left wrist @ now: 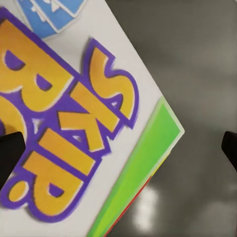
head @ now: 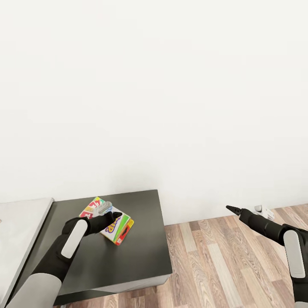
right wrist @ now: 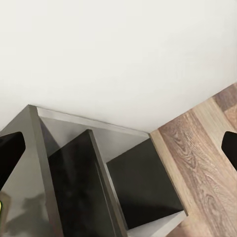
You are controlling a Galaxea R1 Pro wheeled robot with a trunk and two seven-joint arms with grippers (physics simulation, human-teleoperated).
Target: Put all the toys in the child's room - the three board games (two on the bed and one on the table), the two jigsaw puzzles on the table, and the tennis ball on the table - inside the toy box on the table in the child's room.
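Observation:
A Skip-Bo board game lies flat on the dark grey cabinet section of the table, near its back edge. A box surface with a bright multicolour pattern shows at its back end; I cannot tell whether it is part of the same box or of another one, or whether two boxes overlap there. My left gripper hovers open right over the Skip-Bo box, and in the left wrist view one finger stands over the box and the other beyond its edge. My right gripper hangs open over the wood floor, right of the cabinet, holding nothing.
The light grey table top joins the cabinet on the left. A plain white wall rises close behind. Wood-plank floor spreads to the right. The right wrist view looks at the cabinet's open shelves.

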